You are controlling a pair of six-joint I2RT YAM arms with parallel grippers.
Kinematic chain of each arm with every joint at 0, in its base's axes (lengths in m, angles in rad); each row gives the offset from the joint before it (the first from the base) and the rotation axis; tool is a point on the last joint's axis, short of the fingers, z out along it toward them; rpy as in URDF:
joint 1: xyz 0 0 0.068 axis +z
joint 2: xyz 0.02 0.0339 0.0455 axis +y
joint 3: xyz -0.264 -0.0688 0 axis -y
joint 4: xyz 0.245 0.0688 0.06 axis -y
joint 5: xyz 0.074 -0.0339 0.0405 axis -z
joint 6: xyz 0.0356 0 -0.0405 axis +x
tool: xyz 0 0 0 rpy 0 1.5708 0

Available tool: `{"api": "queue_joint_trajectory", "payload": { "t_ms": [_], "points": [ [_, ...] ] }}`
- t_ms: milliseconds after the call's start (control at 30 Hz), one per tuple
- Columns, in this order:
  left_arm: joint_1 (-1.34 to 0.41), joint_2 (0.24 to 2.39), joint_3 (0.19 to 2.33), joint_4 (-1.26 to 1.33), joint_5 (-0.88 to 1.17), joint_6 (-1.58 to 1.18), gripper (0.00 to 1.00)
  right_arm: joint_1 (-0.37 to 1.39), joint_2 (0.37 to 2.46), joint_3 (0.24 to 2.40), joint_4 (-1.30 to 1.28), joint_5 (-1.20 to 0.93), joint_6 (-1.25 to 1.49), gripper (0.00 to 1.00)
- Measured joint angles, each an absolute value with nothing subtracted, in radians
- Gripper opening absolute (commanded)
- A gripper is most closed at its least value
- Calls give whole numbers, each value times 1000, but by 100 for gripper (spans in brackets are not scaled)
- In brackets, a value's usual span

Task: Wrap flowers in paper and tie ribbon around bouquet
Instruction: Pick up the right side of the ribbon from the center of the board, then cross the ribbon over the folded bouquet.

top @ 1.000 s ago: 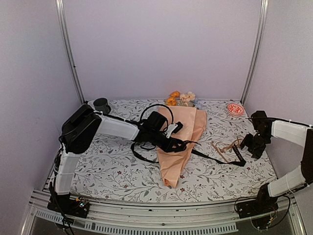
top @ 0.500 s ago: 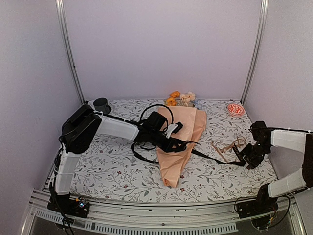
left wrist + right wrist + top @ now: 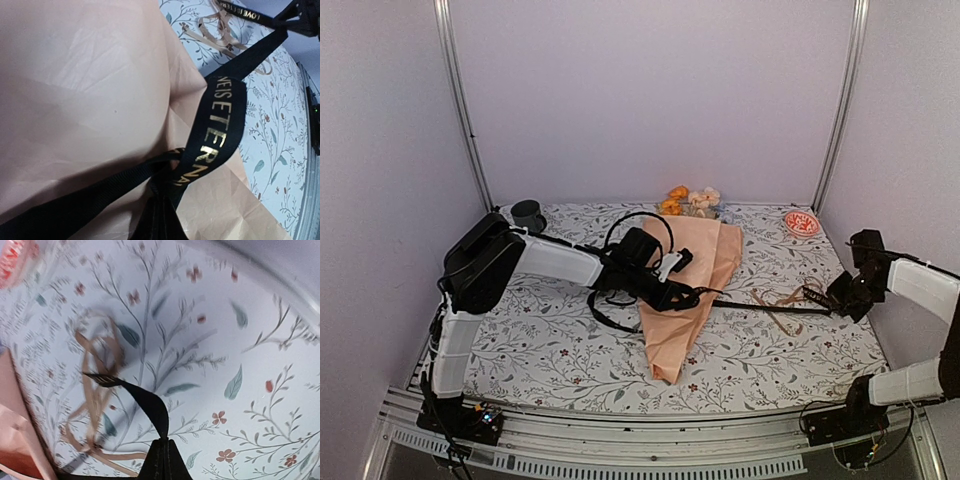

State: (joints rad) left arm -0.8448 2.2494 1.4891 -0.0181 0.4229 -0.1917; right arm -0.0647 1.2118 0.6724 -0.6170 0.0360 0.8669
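Top view: the paper (image 3: 682, 310) cone is hiding the stems of the flowers (image 3: 688, 200), the left gripper (image 3: 692, 295) is getting lost btw wrist & ribbon (image 3: 770, 306), too small to read, and the right arm (image 3: 925, 285) is running off the R edge. Left wrist cam: paper is spilling past top & left edges, ribbon is exiting bottom-left, its gold lettering folding out of sight mid-word. Right wrist cam: upper left is blurring out, the tan cord (image 3: 95, 385) is smearing, a red-white thing (image 3: 11, 260) is being cut by the corner, the right gripper (image 3: 162, 462) is showing only dark tips at bottom edge.
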Motion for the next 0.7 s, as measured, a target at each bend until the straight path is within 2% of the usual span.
{"api": "queue_joint_trajectory", "payload": {
  "t_ms": [200,367,433,567,700],
  "points": [
    [-845,2249,1489,-20,417,-188,0,-93,1017,973,-666,308,824,0],
    [-845,2249,1489,-20,414,-187,0,-93,902,1185,-549,461,711,0],
    [-845,2249,1489,-20,414,-187,0,-94,873,1214,-474,430,645,0],
    [-845,2249,1489,-20,416,-186,0,-59,932,1272,-356,205,566,0],
    [-845,2239,1475,-13,414,-183,0,206,1107,1290,-231,31,497,0]
  ]
}}
